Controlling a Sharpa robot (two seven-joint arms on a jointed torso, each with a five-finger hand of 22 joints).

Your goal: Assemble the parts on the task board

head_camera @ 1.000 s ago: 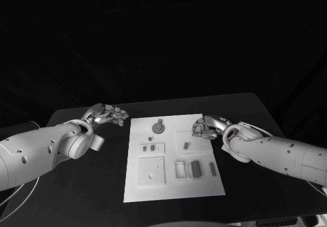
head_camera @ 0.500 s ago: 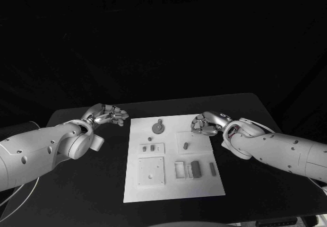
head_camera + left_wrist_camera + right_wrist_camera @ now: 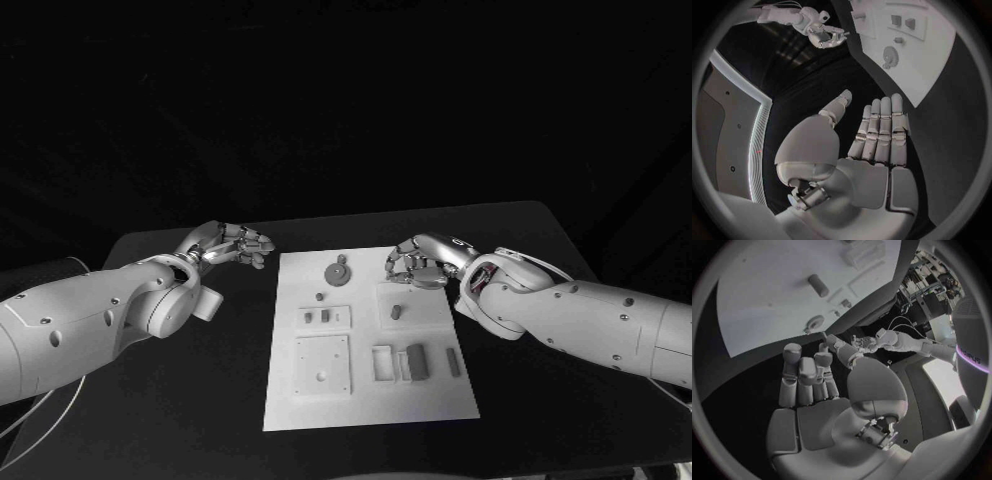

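The white task board (image 3: 433,400) lies in the middle of the black table. On it are a gear (image 3: 336,272), a small peg (image 3: 395,311), two small pieces (image 3: 307,318), a plate with holes (image 3: 320,362), a frame (image 3: 381,362), a dark block (image 3: 418,360) and a slim piece (image 3: 451,360). My right hand (image 3: 414,265) hovers over the board's far right part, between gear and peg, fingers bent and holding a small thin piece. Its wrist view shows the palm (image 3: 817,420), the peg (image 3: 818,285) and the gear (image 3: 814,322). My left hand (image 3: 231,243) is off the board's far left corner, holding nothing (image 3: 879,135).
The black table (image 3: 173,400) runs round the board on all sides, with bare surface to the left and right. Its far edge (image 3: 418,210) lies just beyond both hands. The left wrist view shows the board's edge (image 3: 923,75) and the right hand (image 3: 820,31).
My right hand has moved left across the board's far part, closer to the gear. The left hand and the parts on the board have stayed where they were.
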